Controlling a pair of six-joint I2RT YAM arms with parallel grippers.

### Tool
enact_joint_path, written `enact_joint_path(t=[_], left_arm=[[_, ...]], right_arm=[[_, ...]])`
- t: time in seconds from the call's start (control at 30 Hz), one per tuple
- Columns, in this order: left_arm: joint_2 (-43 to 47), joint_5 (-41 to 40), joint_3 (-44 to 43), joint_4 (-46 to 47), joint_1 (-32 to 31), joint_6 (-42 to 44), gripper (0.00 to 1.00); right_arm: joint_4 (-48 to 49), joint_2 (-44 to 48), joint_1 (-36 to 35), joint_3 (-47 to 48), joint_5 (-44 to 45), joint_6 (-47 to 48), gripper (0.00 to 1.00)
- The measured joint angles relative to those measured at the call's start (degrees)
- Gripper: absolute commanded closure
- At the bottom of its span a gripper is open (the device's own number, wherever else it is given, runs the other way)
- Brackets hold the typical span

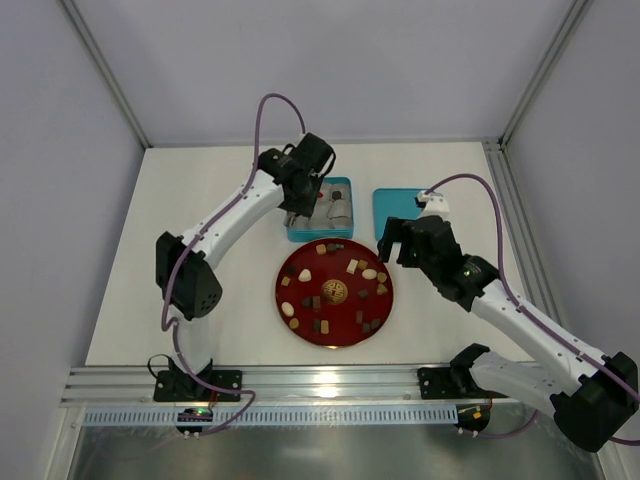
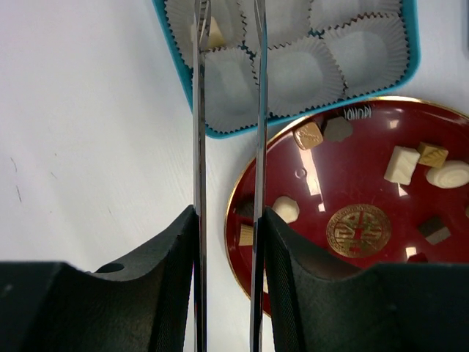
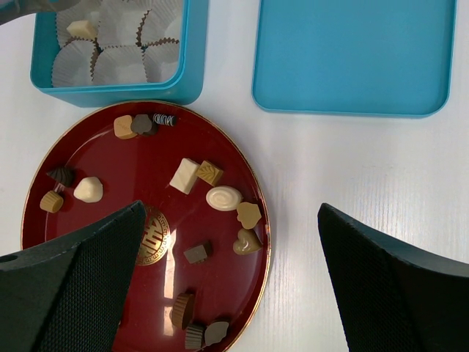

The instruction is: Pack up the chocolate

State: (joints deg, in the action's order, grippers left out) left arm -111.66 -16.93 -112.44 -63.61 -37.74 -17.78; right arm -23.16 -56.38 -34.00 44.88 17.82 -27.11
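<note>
The left gripper (image 2: 229,22) is parted narrowly, seemingly empty; the right gripper (image 3: 231,213) is spread wide. The boxed chocolate (image 3: 80,29) could be dislodged by a sideways withdrawal.

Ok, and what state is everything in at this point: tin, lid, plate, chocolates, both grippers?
Teal tin: open, lined with paper cups.
Lid: off, flat on the table beside the tin.
Cream chocolate: sitting in one cup.
Red plate: loaded with loose chocolates.
Left gripper: over the tin, open, holding nothing.
Right gripper: wide open, empty, above the plate's edge.
</note>
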Motion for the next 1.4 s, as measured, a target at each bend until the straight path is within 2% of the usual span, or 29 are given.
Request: enact_joint_path(t=[0.43,0.8,1.1,1.4], left_arm=[[11.52,1.53,8.81,-0.46,-11.85,-4.22,0.61],[14.05,3.41,16.92,0.35,-19.52,-10.19,0.6],[13.46,4.74,18.16,1.33,-22.21,-12.02,0.6],[10.45,4.98,18.27,1.79,-22.32,-12.04,0.6]], right_arm=[[-0.07,0.26,0.0,0.9,0.17,0.0,0.0],[-0.15,1.16,0.0,0.9,0.44,-0.02,0.0],[-0.61,1.38,0.0,0.9,0.48,-0.02,0.0],[-0.87,1.4,0.09,0.9,0.55,-0.02,0.0]])
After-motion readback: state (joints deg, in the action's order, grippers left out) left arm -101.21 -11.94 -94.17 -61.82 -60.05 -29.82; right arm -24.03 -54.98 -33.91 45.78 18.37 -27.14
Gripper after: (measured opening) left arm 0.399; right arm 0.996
